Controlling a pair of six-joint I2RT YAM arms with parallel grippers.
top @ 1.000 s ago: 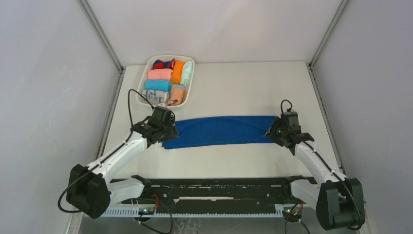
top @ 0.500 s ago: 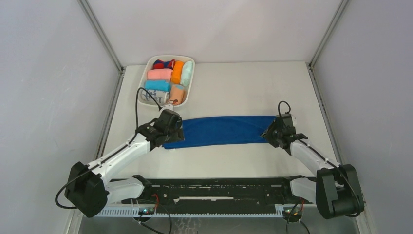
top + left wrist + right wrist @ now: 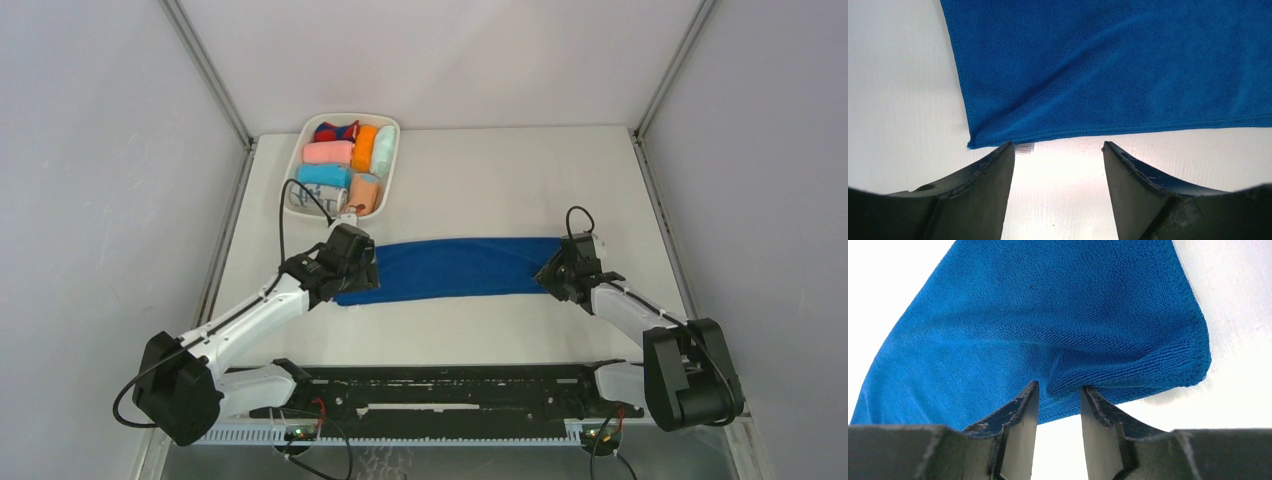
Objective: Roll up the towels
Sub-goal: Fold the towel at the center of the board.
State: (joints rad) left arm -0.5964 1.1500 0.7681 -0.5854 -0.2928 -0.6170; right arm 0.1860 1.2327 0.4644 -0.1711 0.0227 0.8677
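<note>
The long royal-blue towel [image 3: 450, 267] lies flat across the table's middle. My left gripper [image 3: 352, 268] sits at its left end. In the left wrist view that gripper [image 3: 1057, 148] is open, its fingertips [image 3: 1004, 150] over bare table just short of the blue towel's [image 3: 1108, 65] hem and a small white label [image 3: 1024, 148]. My right gripper [image 3: 558, 268] is at the right end. In the right wrist view it [image 3: 1059, 391] is closing on a raised fold of the blue towel [image 3: 1048, 325] near its corner. A rolled peach-orange towel [image 3: 364, 193] lies in the tray.
A white tray [image 3: 350, 116] at the back left holds several rolled cloths: pink [image 3: 328, 152], orange [image 3: 365, 147], mint [image 3: 384, 150], light blue [image 3: 322, 175] and a white printed one [image 3: 305, 197]. Grey walls stand close on both sides. A black rail [image 3: 450, 385] runs along the near edge.
My left gripper moved right over the towel's left end and opened wider, then held still. My right gripper crept left over the right end and its jaws narrowed on a fold.
</note>
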